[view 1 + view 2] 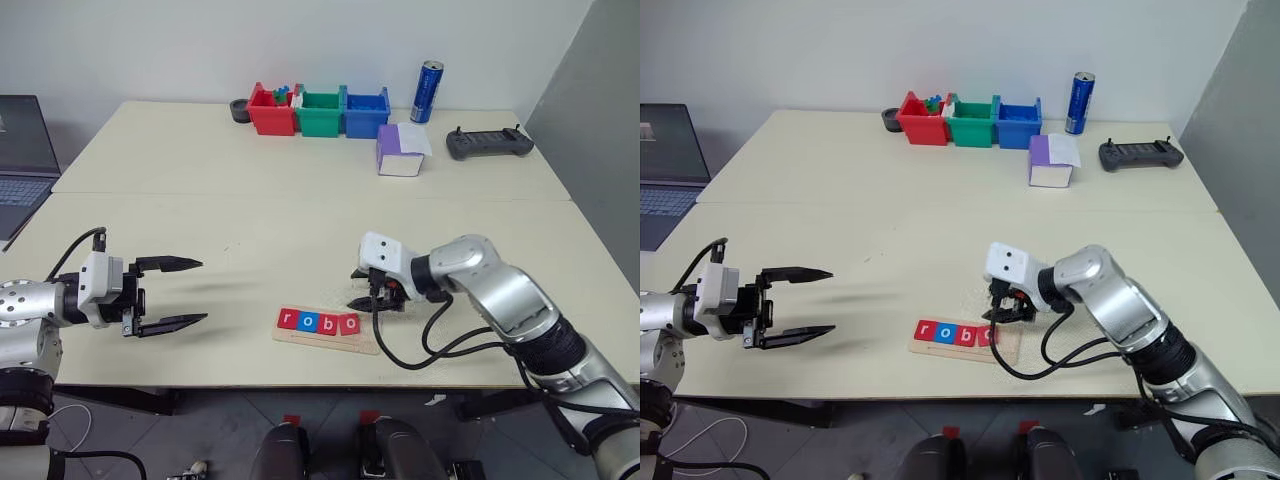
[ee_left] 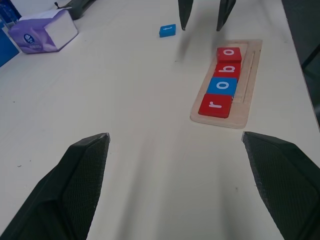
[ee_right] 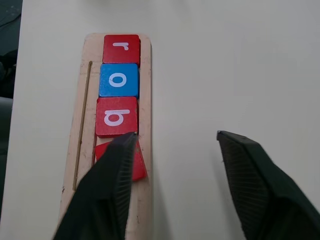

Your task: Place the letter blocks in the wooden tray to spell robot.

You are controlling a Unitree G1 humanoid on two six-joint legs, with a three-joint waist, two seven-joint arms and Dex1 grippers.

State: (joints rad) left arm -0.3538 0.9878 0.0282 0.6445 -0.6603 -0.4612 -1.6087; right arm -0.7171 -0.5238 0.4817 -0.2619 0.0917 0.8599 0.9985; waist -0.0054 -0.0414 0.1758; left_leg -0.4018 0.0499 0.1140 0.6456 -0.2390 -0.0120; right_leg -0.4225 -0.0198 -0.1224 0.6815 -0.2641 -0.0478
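Wooden tray (image 1: 328,335) near front edge of the pale table (image 1: 300,200), four letter blocks (image 1: 318,322) in it reading r, o, b, o: red, blue, red, red. Fifth block, blue (image 2: 167,30), loose on the tabletop beyond the tray's far end, seen in left wrist view, letter unreadable there. Right gripper (image 3: 175,150) just over the tray's right end, fingers apart with nothing between them, one finger (image 3: 112,175) covering part of the last red tile; arm cable (image 1: 420,350) looping just right of the tray. Left gripper (image 1: 170,295) well left of the tray, hovering, fingers spread wide, empty. Back of table: red bin (image 1: 270,110), green bin (image 1: 320,112), blue bin (image 1: 366,113) in a row, small dark round item (image 1: 239,110) beside the red one, hard to identify. Blue can (image 1: 430,91) upright right of bins, purple-and-white box (image 1: 400,150) in front of it, dark handheld controller (image 1: 488,144) near right rear edge. Laptop (image 1: 22,160) cut off at left edge. Wide bare tabletop between the tray and the bins, and between the two grippers. Tray's right end empty, possibly one slot, partly hidden by right gripper in head views. Contents of red bin too small to read.
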